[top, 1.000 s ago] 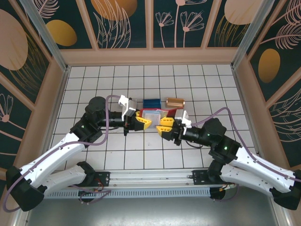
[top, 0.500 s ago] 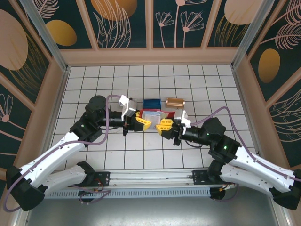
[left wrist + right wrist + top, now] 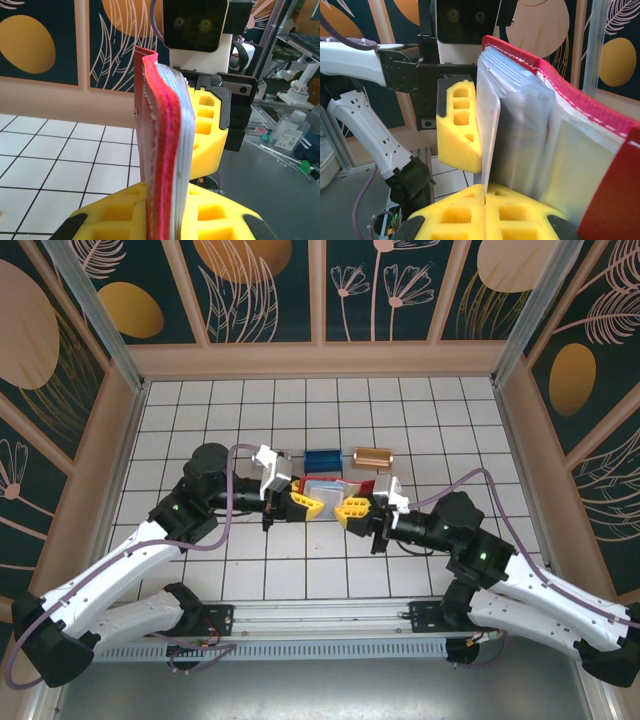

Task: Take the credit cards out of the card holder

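Right now the card holder [image 3: 325,486] is near the middle of the white tiled tabletop [image 3: 200,410], caught between the two hands. It is just on the near side of a blue block [image 3: 322,459], and a copper block [image 3: 372,456] lies a little further right.

The left hand [image 3: 308,503] reaches in from the left. In its wrist view the left hand [image 3: 167,220] has its yellow fingers closed narrow on the lower edge of the card holder [image 3: 165,125]. The holder stands on edge, with its red cover and a stack of greyish see-through pockets rising straight up.

The right hand [image 3: 352,510] comes in from the right. In its own view the right hand [image 3: 485,210] has its fingers pressed together on a thin pale sheet. That sheet is the outermost layer of the pocket stack of the card holder [image 3: 520,115]. I cannot tell whether it is a card or a pocket leaf. The red cover folds away to the right.
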Tool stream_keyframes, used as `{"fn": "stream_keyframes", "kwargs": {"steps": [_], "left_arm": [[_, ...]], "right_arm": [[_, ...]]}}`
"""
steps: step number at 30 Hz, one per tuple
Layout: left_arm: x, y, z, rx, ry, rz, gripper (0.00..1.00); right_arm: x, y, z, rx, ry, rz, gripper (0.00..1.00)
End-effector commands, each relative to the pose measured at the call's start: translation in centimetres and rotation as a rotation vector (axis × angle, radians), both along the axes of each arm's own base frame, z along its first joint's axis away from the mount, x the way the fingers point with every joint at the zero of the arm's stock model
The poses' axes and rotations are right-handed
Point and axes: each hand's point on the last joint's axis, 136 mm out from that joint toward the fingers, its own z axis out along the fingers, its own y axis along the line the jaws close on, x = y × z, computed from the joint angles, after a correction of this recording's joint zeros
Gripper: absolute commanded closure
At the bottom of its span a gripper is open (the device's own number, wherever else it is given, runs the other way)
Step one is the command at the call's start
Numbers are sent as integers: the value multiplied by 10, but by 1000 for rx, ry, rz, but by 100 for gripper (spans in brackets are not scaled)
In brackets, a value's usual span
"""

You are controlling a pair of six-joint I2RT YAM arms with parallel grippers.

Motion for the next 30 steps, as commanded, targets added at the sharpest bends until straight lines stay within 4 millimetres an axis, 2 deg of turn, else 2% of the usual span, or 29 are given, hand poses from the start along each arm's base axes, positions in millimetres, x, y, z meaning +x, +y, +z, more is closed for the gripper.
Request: {"fn": "stream_keyframes", "kwargs": {"steps": [1,21,25,30], "left_arm": [[0,0,15,-31,-51,11,92],[-4,2,25,-86,-58,0,87],[-5,2,25,-93,-54,-7,83],[-8,2,25,-92,-53,-24,69]], "right_arm": [[-12,-4,8,13,-29,37,100],[-11,-19,14,21,-47,-17,100],[-13,-18,14,26,-50,-1,100],[-10,-22,16,41,-53,-28,100]]}}
